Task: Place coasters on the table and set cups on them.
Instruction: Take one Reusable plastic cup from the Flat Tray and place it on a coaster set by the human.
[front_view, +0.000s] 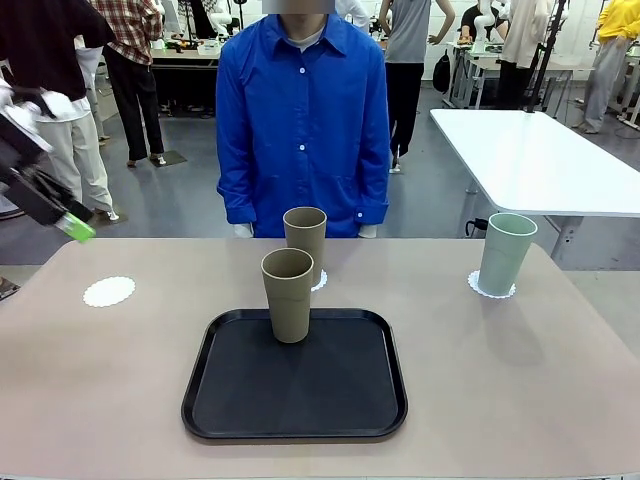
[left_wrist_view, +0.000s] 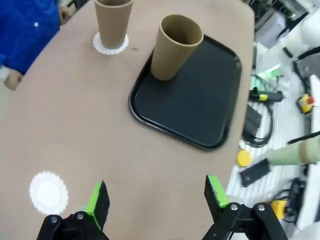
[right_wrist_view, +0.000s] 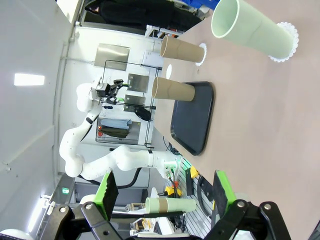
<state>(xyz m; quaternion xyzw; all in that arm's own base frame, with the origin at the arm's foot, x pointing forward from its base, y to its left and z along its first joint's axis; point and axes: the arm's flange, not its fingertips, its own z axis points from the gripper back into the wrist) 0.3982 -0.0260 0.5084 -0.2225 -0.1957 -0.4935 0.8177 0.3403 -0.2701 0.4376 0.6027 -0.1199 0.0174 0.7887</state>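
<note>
On the beige table (front_view: 520, 370), one tan cup (front_view: 288, 295) stands at the far edge of the black tray (front_view: 300, 400). Just behind it a second tan cup (front_view: 305, 240) rests on a coaster (front_view: 320, 281). At the right a mint green cup (front_view: 505, 253) sits on its own coaster (front_view: 490, 290). A bare coaster (front_view: 109, 292) lies at the left. My left gripper (front_view: 70, 222) hangs open above the table's left end; its wrist view has the bare coaster (left_wrist_view: 48, 192) beside the open fingers (left_wrist_view: 97, 202). My right gripper (right_wrist_view: 164, 192) is open, apart from the mint cup (right_wrist_view: 250, 32).
A person in a blue shirt (front_view: 302, 120) stands at the far side, arms down. A white-topped table (front_view: 540, 160) stands beyond the right corner. Cables and tools (left_wrist_view: 265, 95) lie on a ribbed metal platform past the table edge.
</note>
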